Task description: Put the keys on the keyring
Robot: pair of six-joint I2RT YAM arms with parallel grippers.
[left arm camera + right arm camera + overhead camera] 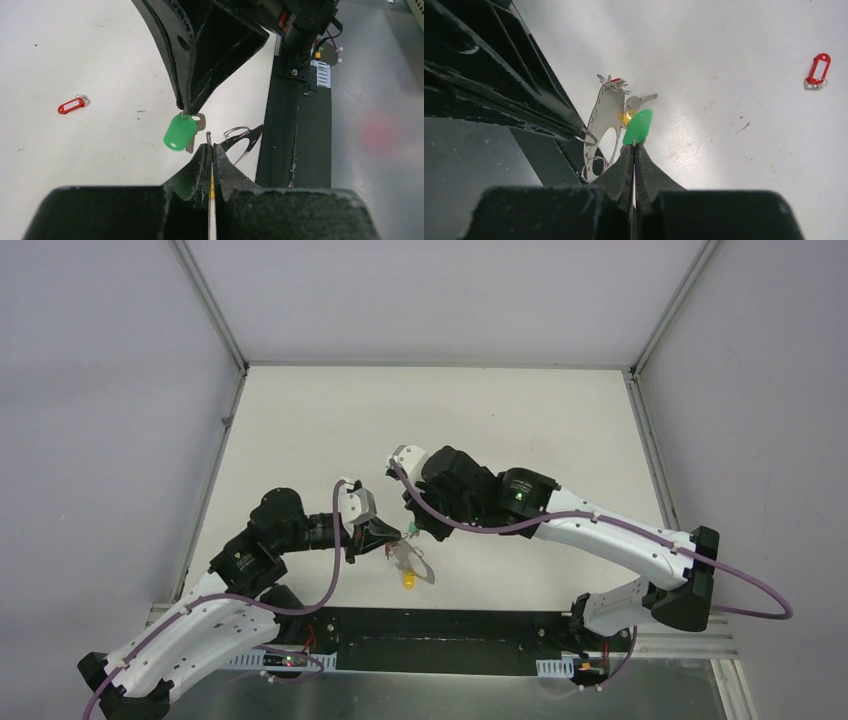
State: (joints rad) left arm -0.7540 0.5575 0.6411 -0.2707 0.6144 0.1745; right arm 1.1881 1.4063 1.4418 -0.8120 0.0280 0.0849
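Observation:
My left gripper (210, 148) is shut on a thin wire loop, the keyring (208, 135), which sticks out past its tips. From that loop a flat shiny metal piece (605, 112) hangs clear of the table. A silver key (639, 101) and a yellow tag (408, 581) sit at its far end. My right gripper (634, 146) is shut on the small loop of the green-tagged key (638, 126), held a short way from the keyring (586, 137). In the left wrist view the green tag (180, 131) dangles under the right fingertips (186, 107). A red-tagged key (70, 105) lies loose on the table.
The white table (440, 420) is walled at the back and sides. A black rail (295, 135) runs along the near edge, just under both grippers. In the right wrist view the red-tagged key (819, 70) lies far right of the grippers.

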